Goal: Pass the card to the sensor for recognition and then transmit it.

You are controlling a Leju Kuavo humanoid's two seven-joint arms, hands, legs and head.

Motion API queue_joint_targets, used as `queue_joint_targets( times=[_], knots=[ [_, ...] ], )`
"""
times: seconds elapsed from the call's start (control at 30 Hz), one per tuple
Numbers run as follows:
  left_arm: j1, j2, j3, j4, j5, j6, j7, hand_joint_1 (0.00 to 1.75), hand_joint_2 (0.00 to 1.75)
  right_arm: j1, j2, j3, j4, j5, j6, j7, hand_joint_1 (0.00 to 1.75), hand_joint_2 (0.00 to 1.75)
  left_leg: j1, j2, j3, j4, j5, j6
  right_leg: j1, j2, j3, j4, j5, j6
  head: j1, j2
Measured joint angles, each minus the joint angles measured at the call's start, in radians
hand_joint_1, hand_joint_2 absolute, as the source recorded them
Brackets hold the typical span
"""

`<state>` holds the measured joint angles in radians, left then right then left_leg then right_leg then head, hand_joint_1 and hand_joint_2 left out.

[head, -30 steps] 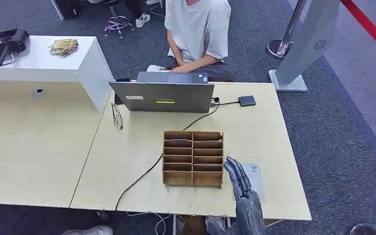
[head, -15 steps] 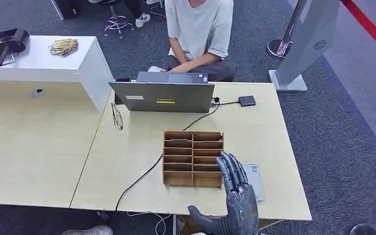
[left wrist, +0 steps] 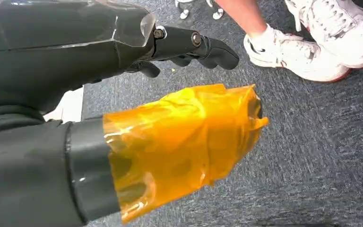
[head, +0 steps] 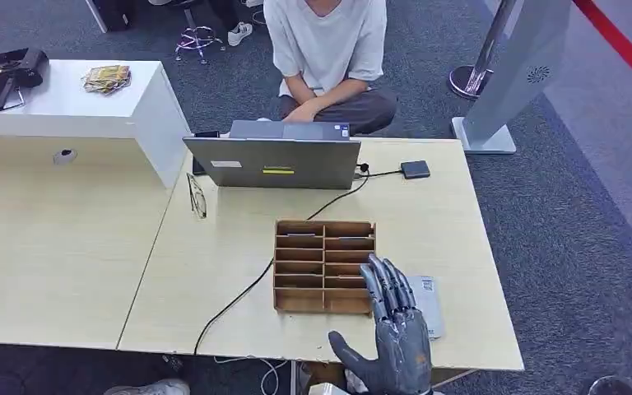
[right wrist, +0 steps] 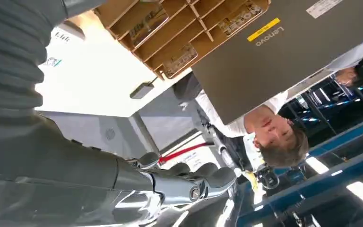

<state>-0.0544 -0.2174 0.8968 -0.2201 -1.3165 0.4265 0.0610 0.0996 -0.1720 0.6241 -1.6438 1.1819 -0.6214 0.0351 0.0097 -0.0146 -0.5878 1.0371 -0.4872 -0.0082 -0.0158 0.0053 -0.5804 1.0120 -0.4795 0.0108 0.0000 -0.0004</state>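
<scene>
- Right hand point(head: 395, 329) hovers with fingers apart, holding nothing; its fingertips cover the rack's point(head: 322, 265) near right corner.
- The card point(head: 428, 303) lies flat just right of the fingers, partly hidden.
- Left hand point(left wrist: 189, 45): open, holding nothing.

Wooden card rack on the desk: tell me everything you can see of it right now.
The wooden card rack is a light brown box of thin board, split into two columns of shallow slots. It lies on the pale table in front of the grey laptop, with a black cable running past its left side. Several slots hold cards. The right hand hovers at its near right corner, fingers spread over the edge, holding nothing; contact is unclear.
</scene>
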Motion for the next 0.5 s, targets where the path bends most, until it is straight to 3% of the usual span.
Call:
queue_joint_targets(
  times=[0.5],
  knots=[
    [0.0, 0.005, 0.0, 0.0, -0.021, -0.018, 0.0, 0.0, 0.0, -0.056, 0.056, 0.002, 0.108, 0.066, 0.068, 0.025, 0.0, 1.75, 0.0, 0.0, 0.0, 0.0, 0.0, 0.0, 0.0, 0.0, 0.0, 0.0, 0.0, 0.0, 0.0, 0.0]
  ],
)
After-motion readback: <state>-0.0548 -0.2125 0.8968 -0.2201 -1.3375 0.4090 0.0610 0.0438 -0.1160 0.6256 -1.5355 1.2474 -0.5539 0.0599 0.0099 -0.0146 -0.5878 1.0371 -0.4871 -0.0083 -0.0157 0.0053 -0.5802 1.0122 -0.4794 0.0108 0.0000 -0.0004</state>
